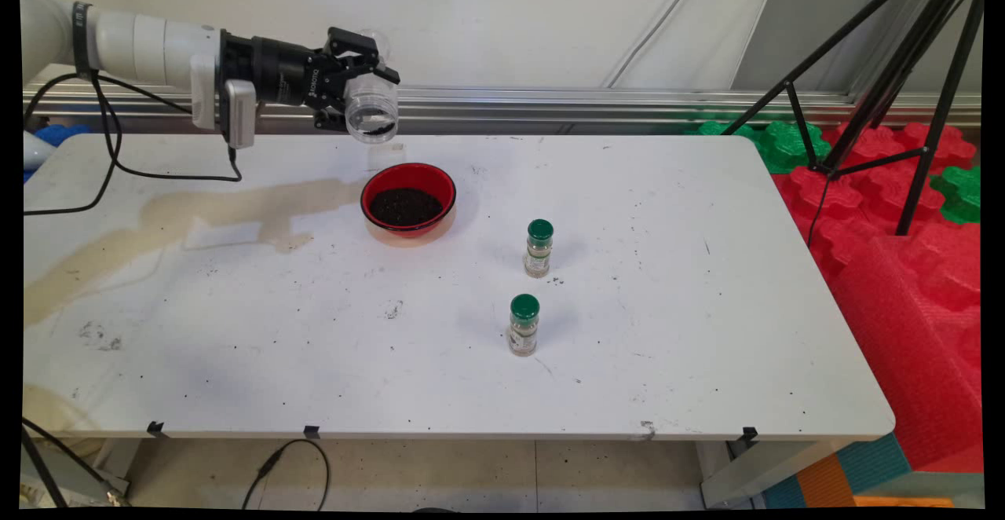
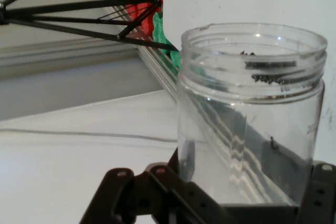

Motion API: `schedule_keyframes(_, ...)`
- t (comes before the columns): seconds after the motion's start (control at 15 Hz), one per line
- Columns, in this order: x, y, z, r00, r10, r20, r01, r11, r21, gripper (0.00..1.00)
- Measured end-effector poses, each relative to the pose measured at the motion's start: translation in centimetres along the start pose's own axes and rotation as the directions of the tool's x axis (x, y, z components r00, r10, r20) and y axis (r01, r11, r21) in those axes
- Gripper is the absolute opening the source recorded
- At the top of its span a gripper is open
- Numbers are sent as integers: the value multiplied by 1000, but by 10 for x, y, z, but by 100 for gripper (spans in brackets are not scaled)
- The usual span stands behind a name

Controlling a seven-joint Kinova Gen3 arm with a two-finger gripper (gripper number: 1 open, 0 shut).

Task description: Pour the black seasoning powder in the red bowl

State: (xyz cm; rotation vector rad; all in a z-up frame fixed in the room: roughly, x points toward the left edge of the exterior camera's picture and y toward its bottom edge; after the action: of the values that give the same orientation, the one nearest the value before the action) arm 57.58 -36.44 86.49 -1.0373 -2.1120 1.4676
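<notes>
My gripper (image 1: pixel 367 96) clamped on clear jar (image 1: pixel 372 111), mouth tipped down.
It hangs above red bowl (image 1: pixel 408 199) (dark grains inside).

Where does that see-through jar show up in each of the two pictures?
Main view: the clear jar sits upper left, tilted mouth-down in the gripper, above the red bowl.
Hand view: it fills the right half.
Shared landmark: the black tripod.
</notes>
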Motion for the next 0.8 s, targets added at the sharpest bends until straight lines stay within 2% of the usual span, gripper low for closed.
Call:
schedule_keyframes(0.2, -2, -5, -6, 990, -142, -20, 141, 990, -11, 0)
schedule_keyframes(0.33, -3, -9, -10, 971, -238, -37, 237, 971, -20, 0)
schedule_keyframes(0.47, -5, -13, -14, 938, -344, -52, 343, 939, -31, 0)
schedule_keyframes(0.6, -7, -17, -17, 908, -414, -60, 412, 910, -38, 0)
schedule_keyframes(0.67, -7, -19, -20, 887, -457, -66, 455, 889, -44, 0)
schedule_keyframes(0.8, -9, -24, -24, 832, -549, -80, 546, 836, -61, 0)
